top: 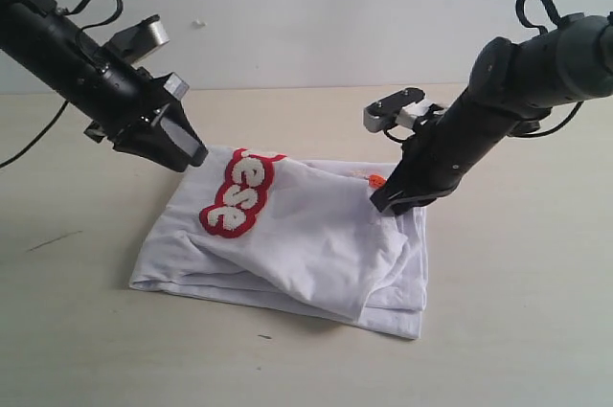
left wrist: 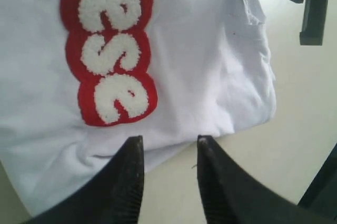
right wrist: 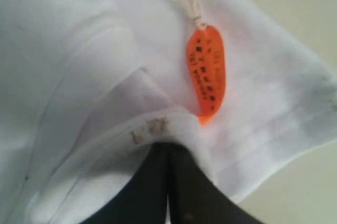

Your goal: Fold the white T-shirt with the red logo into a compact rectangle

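On the pale bench (top: 517,330), about the middle of the exterior view, the white T-shirt (top: 316,244) lies partly folded in several layers, a rough rectangle with rumpled edges. Its top layer is a loose flap that slopes across the pile from the far right side down to the front edge. The red logo (top: 239,198) sits on the left part of the shirt, running at a slant; only the fuzzy white letters "ese" with their thick red outline show, and the upper end of the strip is cut off at a fold.

The left fingers (left wrist: 129,182) stand apart and hold nothing – they hover over the shirt's far left corner, close to the upper end of the logo, and in the left wrist view the shirt's edge and a strip of bare bench show in the gap between them.

The right fingers (right wrist: 152,192) are pressed together at the shirt's far right edge, clamped on a seamed white hem that wraps over their tips. Just beside them an orange tag (right wrist: 206,71) with small dark print lies on the cloth, tied by a short white string – the flap of cloth rises toward these fingers
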Controlling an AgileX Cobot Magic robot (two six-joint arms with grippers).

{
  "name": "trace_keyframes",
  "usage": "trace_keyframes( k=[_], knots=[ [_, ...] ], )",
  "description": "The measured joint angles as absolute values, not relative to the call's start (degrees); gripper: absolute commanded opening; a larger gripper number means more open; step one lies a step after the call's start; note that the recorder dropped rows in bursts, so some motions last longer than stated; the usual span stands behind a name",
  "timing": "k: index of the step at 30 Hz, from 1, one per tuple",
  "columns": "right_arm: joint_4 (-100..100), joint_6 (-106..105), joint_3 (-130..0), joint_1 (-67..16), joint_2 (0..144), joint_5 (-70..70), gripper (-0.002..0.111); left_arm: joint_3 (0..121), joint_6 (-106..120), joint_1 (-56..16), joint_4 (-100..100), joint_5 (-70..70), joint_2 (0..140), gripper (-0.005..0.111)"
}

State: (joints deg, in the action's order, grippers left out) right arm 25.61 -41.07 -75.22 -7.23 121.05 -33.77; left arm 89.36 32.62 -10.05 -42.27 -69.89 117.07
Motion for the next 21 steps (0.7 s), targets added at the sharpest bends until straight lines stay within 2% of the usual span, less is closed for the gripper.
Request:
trace_keyframes(
  k=[14, 21],
  knots=[
    [25.5, -39.04, -75.22, -7.23, 121.05, -22.84, 0.0, 89.36, 32.62, -9.91, -43.28, -69.89, 115.7, 0.036],
    [25.5, -38.37, -75.22, -7.23, 120.59, -21.95, 0.0, 89.36, 32.62, -9.69, -43.67, -69.89, 115.53, 0.036]
  ],
)
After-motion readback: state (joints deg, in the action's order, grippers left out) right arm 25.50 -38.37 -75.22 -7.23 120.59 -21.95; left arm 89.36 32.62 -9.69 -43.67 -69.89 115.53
